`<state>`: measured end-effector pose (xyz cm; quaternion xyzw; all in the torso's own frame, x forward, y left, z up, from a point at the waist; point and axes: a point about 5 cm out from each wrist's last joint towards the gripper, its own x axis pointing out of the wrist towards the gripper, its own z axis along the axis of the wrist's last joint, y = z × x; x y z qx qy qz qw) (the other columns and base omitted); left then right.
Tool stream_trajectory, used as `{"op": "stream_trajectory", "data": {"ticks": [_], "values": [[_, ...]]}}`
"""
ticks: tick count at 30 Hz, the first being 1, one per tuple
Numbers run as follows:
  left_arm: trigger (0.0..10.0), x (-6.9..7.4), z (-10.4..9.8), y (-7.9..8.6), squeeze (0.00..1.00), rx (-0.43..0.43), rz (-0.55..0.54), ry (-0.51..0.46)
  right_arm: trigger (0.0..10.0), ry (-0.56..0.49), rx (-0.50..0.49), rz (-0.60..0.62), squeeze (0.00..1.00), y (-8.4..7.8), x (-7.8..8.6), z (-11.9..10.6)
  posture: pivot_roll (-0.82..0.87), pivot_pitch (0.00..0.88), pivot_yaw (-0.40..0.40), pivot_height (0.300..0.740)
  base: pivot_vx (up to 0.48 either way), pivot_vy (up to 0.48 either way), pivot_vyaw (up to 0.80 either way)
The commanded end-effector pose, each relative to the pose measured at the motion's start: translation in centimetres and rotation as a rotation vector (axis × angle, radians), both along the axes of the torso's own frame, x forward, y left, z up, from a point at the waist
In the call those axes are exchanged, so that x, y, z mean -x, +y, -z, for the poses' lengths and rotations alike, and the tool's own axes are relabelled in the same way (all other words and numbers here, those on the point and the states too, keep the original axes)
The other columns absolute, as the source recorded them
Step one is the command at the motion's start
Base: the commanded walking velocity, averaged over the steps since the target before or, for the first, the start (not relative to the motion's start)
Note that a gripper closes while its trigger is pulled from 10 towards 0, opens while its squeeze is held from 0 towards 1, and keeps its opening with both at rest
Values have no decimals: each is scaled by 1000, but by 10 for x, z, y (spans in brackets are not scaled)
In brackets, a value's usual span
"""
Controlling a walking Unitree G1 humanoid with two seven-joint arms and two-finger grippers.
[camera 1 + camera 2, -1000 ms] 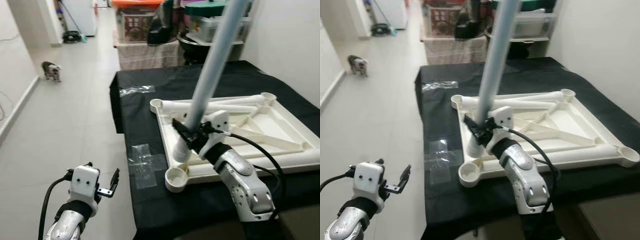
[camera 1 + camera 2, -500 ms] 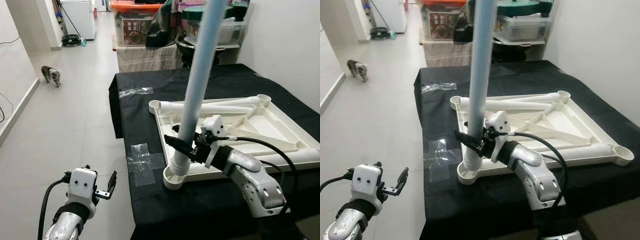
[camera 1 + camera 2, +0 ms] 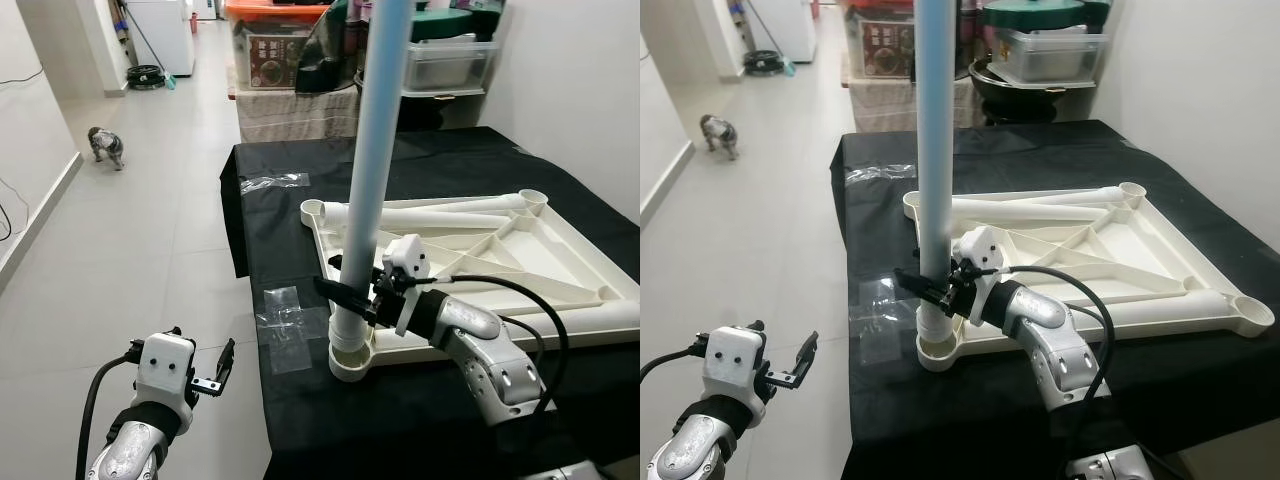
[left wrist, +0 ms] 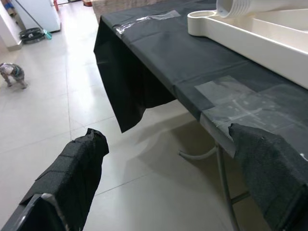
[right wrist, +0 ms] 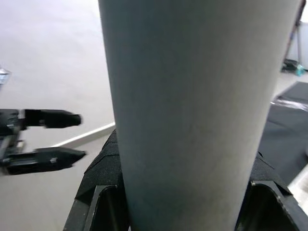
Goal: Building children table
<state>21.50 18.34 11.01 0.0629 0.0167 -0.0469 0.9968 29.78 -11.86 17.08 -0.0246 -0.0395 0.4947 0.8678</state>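
Pale blue, the table leg point(image 3: 372, 170) now stands close to upright with its white foot end just over the near corner socket point(image 3: 350, 362) of the upturned white tabletop point(image 3: 560, 262); a second ago it leaned well over toward the far right with its foot on the frame short of that socket, and half a second ago it was only part tilted, so it has been swung up and lowered to the socket's mouth. The right gripper point(image 3: 352, 296) is clamped on the leg low down, just above the socket, its black fingers closed round the tube; from its own wrist camera the tube presses between the pads point(image 5: 98, 175). The left gripper point(image 3: 222, 368) hangs idle beside the table over the floor, fingers apart and holding nothing. The tabletop lies underside up on the black cloth point(image 3: 300, 215), with clear tape point(image 3: 288, 325) stuck on the cloth near the socket; another leg point(image 3: 440, 212) lies along the far edge. To my eye the leg is not yet entered; lining it up with the socket looks like the next need. A small dog point(image 3: 105, 145) wanders down the hallway, well away.
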Motion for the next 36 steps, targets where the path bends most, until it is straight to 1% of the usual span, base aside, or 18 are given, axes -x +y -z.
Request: {"op": "stream_trajectory", "data": {"ticks": [1, 2, 4, 8, 10, 14, 16, 18, 21, 22, 24, 26, 30, 33, 34, 35, 36], "values": [[10000, 1, 4, 4, 0, 0, -3, 16, 10000, 51, 39, -56, 0, 5, 11, 17, 77, 0, -57, 740, 0, 0, 0], [10000, 1, 4, 4, 0, 0, -3, 16, 10000, 51, 39, -56, 0, 5, 11, 17, 77, 0, -57, 740, 0, 0, 0], [10000, 0, 4, 3, 0, -1, -1, 16, 10000, 60, 64, -79, 0, 4, 17, 26, 76, 0, -55, 740, 0, 0, 0], [10000, -1, 3, 3, 0, 0, 3, 13, 10000, 69, 76, -78, 0, 1, 18, 32, 76, 0, -55, 740, 0, 0, 0], [10000, -1, 3, 2, 0, 0, 5, 12, 10000, 79, 89, -51, 0, -6, 15, 36, 74, 0, -53, 740, 0, 0, 0], [10000, -1, 3, 2, 0, 0, 6, 13, 10000, 89, 92, -21, 0, -11, 10, 40, 78, 0, -54, 740, 0, 0, 0], [10000, -1, 3, 2, 0, 2, 8, 13, 10000, 104, 84, 24, 0, -16, 3, 42, 79, 0, -54, 740, 0, 0, 0], [10000, -1, 3, 2, 0, 2, 9, 13, 10000, 109, 79, 40, 0, -17, 0, 42, 80, 0, -55, 740, 0, 0, 0], [10000, 0, 3, 0, 0, 6, 12, 13, 10000, 149, 25, 99, 0, -19, -8, 42, 82, 0, -57, 740, 0, 0, 0], [10000, 0, 3, 0, 0, 6, 12, 13, 10000, 149, 25, 99, 0, -19, -8, 42, 82, 0, -57, 740, 0, 0, 0], [10000, 0, 4, -1, 0, 8, 13, 14, 10000, 192, -18, 148, 0, -22, -13, 44, 82, 0, -58, 740, 0, 0, 0], [10000, 0, 4, -1, 0, 7, 16, 15, 10000, 202, -29, 160, 0, -23, -15, 44, 83, 0, -58, 740, 0, 0, 0], [10000, 0, 5, -1, 0, 5, 16, 17, 10000, 213, -34, 158, 0, -24, -13, 48, 82, 0, -59, 740, 0, 0, 0], [10000, 0, 5, -1, 0, 5, 16, 19, 10000, 227, -26, 139, 0, -23, -5, 56, 82, 0, -59, 740, 0, 0, 0], [10000, 0, 5, -1, 0, 5, 16, 19, 10000, 227, -26, 139, 0, -23, -5, 56, 82, 0, -59, 740, 0, 0, 0], [10000, 0, 5, -1, 0, 6, 19, 20, 10000, 240, -22, 134, 0, -23, 0, 61, 74, 0, -52, 740, 0, 0, 0], [10000, 0, 5, -1, 0, 6, 19, 20, 10000, 240, -22, 134, 0, -23, 0, 61, 74, 0, -52, 740, 0, 0, 0]]}}
